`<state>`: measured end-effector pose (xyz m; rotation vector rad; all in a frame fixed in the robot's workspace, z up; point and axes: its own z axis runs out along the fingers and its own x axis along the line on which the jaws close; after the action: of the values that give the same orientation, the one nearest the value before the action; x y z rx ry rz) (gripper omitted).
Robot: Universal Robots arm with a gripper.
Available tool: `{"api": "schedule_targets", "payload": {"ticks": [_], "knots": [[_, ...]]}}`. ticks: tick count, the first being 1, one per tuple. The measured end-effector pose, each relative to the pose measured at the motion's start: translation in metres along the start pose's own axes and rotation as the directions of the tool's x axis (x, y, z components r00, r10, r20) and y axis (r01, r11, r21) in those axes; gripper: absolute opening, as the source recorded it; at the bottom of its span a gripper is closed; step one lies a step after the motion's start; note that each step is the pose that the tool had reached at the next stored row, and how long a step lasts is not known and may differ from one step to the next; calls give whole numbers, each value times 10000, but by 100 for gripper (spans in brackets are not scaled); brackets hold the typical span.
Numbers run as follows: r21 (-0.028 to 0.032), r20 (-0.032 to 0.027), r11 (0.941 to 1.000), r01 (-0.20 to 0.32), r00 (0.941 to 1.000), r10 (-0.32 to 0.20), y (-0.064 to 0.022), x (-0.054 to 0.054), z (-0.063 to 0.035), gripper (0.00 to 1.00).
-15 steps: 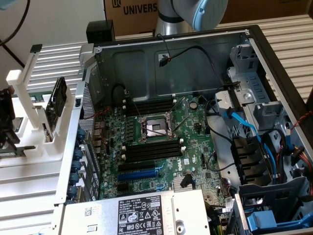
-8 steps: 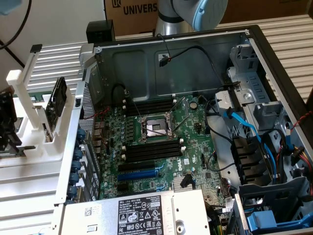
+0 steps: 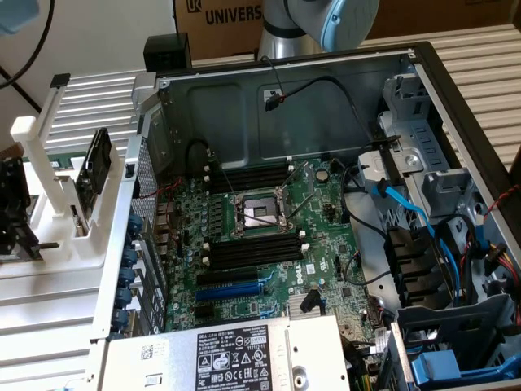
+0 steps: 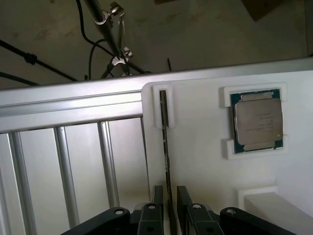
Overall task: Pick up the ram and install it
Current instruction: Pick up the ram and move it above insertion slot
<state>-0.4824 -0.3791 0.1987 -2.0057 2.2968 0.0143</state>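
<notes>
Aluminium-railed bench (image 3: 49, 301) carried open computer case (image 3: 244, 106), memory slots (image 3: 252, 248) apparently vacant | white fixture plate (image 4: 195, 161) pocketed processor (image 4: 257, 122) | ram (image 4: 167, 142) stood on edge in rail-side slot, both faces exposed for gripping | gripper (image 4: 169, 196) jaws apart, straddling ram, unclamped.

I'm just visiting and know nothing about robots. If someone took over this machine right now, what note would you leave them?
Gripper: open, fingers on either side of the ram, not closed on it.
Ram: standing on edge in the white holder.
Memory slots on the board: look bare.
Done: gripper lined up around the ram.
Left: ram not yet picked up or installed.
</notes>
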Motion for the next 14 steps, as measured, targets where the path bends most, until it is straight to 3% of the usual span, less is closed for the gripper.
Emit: {"api": "schedule_targets", "payload": {"ticks": [5,8,14], "knots": [[1,1,10000,-1,10000,1,0,0,1,26],[1,1,10000,0,10000,0,0,0,1,13],[1,1,10000,0,10000,0,0,0,1,13]]}}
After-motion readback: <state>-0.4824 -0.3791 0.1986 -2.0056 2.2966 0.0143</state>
